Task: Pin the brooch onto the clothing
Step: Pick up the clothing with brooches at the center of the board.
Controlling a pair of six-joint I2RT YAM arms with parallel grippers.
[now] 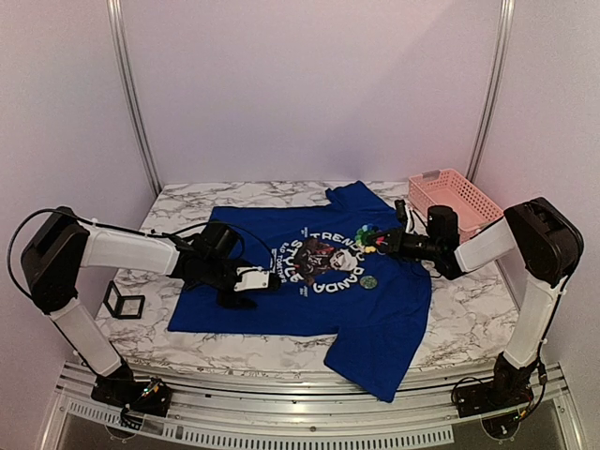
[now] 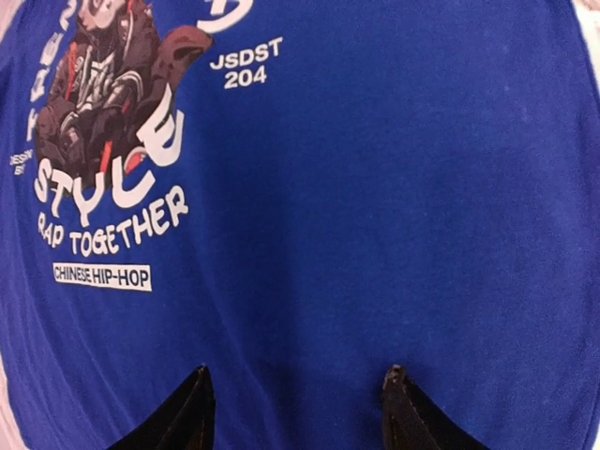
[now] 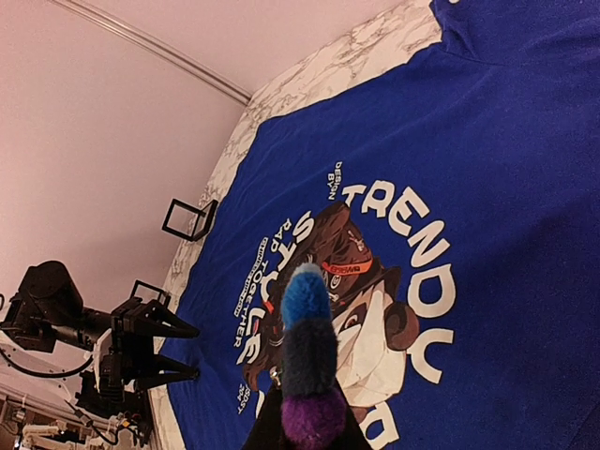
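Far-right on table (image 1: 469, 309): pink basket (image 1: 429, 200) | right claw (image 1: 382, 243): clamps brooch (image 1: 369, 239)

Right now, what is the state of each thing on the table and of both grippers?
T-shirt: spread out, print up.
Brooch: held over the T-shirt, not pinned yet.
Right gripper: shut on the brooch.
Left gripper: open, empty, over the T-shirt.
Basket: upright, far right corner.

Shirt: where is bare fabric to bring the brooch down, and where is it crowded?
Free: plain blue shirt between the print and the near hem. Crowded: left pincer at one edge of the print; right pincer, brooch and disc at the other.
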